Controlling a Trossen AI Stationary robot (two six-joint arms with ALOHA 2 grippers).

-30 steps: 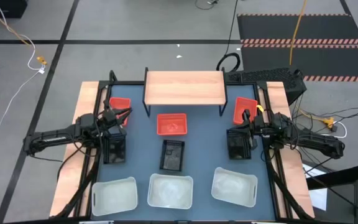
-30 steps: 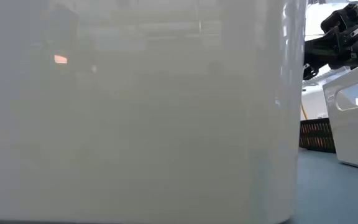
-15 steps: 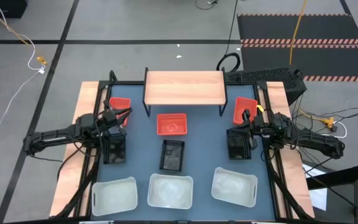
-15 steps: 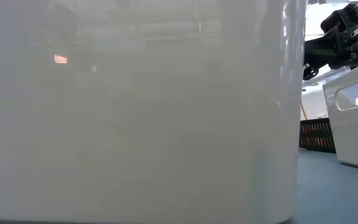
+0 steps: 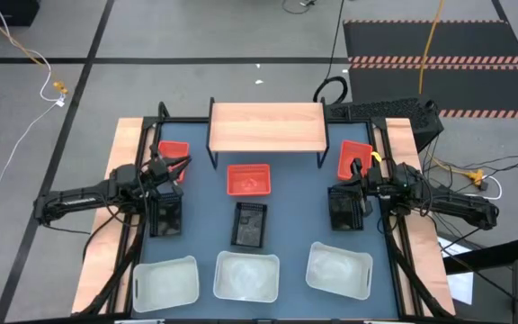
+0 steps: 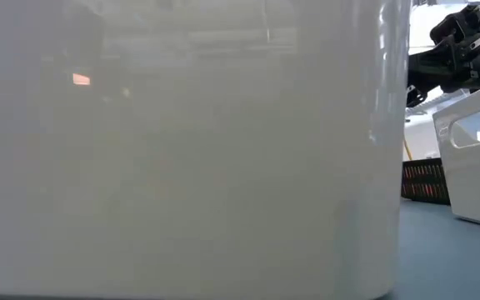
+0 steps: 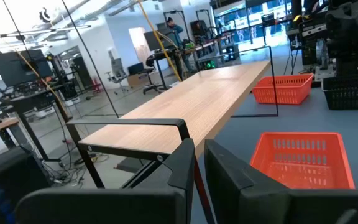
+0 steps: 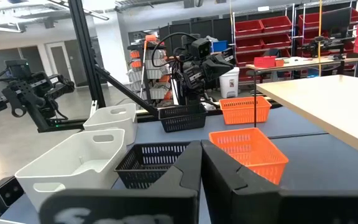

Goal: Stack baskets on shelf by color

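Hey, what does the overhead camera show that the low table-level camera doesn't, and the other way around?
Only the high view shows the empty shelf, three red baskets, three black baskets, the left white basket, and both arms, with the left pincer and right pincer beside the outer red baskets.

Only the low view shows the middle white basket side on, its wall filling most of the frame.

Both show the middle white basket, the right white basket and the blue table.
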